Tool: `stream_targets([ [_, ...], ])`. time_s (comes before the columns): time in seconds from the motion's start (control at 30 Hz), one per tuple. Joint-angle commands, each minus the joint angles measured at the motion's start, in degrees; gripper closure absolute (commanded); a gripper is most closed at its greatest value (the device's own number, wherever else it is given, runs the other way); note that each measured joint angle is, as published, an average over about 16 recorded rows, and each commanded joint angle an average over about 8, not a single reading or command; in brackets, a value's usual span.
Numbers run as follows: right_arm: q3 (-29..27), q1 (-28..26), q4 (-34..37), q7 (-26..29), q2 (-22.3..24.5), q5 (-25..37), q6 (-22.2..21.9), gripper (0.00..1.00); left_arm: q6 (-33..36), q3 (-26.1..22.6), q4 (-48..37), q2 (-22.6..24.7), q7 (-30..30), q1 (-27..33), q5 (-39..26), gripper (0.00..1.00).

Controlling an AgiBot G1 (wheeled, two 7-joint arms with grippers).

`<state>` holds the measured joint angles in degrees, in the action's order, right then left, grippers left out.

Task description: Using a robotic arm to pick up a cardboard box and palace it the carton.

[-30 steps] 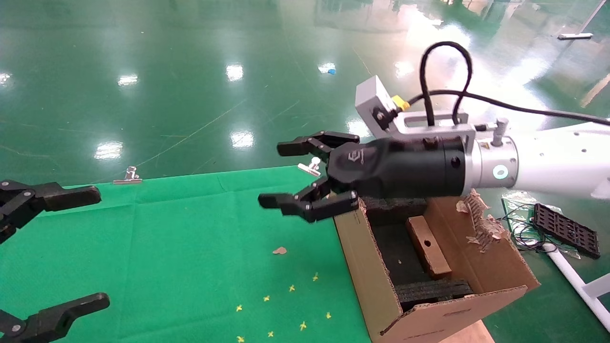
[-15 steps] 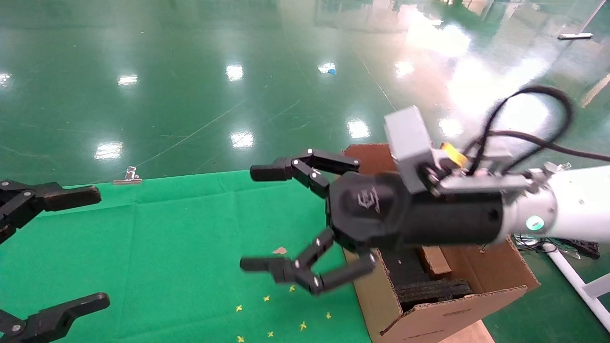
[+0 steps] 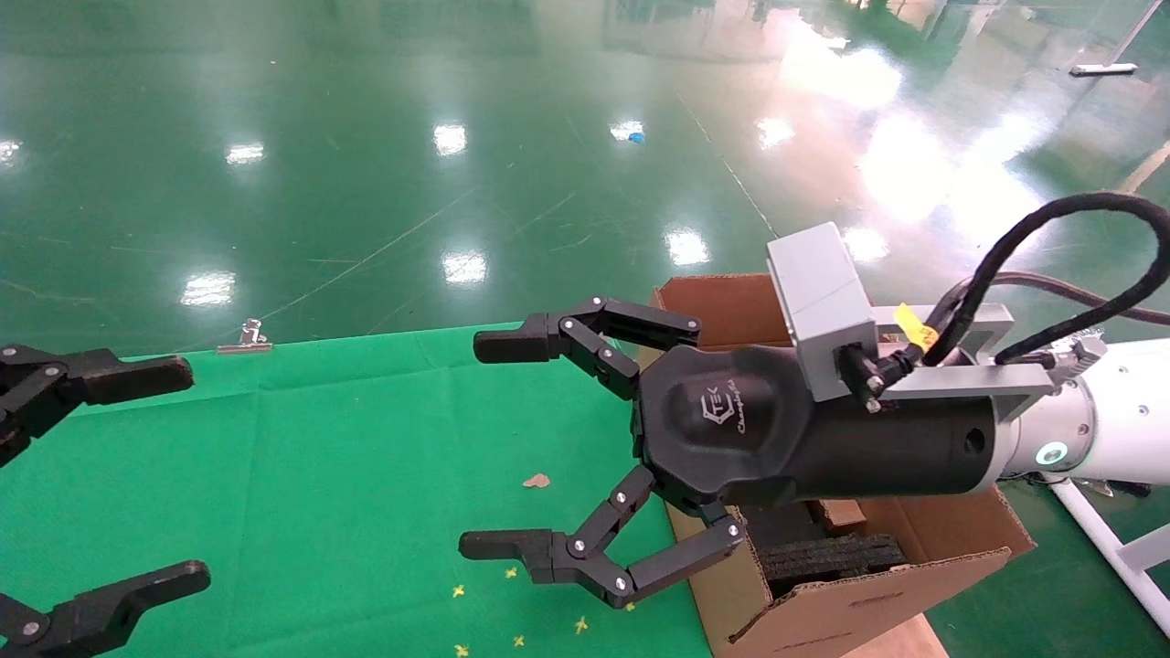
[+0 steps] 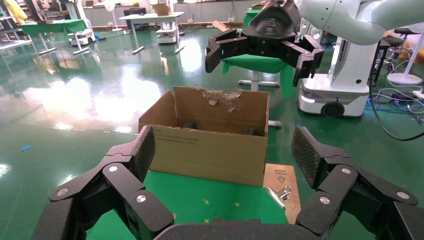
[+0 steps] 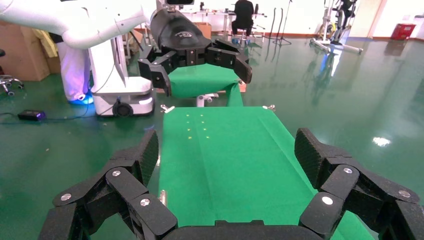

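Head view: the right claw (image 3: 558, 457) hangs spread wide and empty over the green worktop (image 3: 347, 457), just beside the carton (image 3: 850, 603). Only a corner of the cardboard box (image 3: 836, 514) shows inside the carton, under the arm.

Left wrist view: the left claw (image 4: 225, 165), wide open and empty, faces the carton (image 4: 210, 147).

Right wrist view: the right claw's fingers (image 5: 125, 175) are parted above the worktop (image 5: 225, 150).

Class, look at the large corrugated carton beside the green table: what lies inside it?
Inside the carton, black foam padding and one end of the small cardboard box show. The open right gripper and its arm cover the rest of the interior.
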<state>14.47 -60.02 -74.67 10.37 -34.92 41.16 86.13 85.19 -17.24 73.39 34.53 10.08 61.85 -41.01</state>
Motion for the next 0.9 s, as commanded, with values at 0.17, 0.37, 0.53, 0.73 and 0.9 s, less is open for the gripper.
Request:
stream_targets([
  [0.17,0.69,-0.67,0.49,0.18,-0.02,0.28,-0.18,0.00,0.00,0.00,0.00,0.00,0.00,0.00,0.00,0.00],
  [0.37,1.07,-1.05,0.76,0.26,-0.04,0.42,-0.30,0.00,0.00,0.00,0.00,0.00,0.01,0.00,0.00,0.00],
  [0.53,1.27,-1.25,0.90,0.32,-0.06,0.55,-0.37,0.00,0.01,0.00,0.00,0.00,0.01,0.00,0.00,0.00],
  [0.73,1.42,-1.40,1.01,0.35,-0.08,0.64,-0.40,0.00,0.01,0.00,0.00,0.00,0.01,0.00,0.00,0.00],
  [0.9,1.50,-1.49,1.07,0.37,-0.09,0.66,-0.42,0.00,0.01,0.00,0.00,0.00,0.01,0.00,0.00,0.00],
])
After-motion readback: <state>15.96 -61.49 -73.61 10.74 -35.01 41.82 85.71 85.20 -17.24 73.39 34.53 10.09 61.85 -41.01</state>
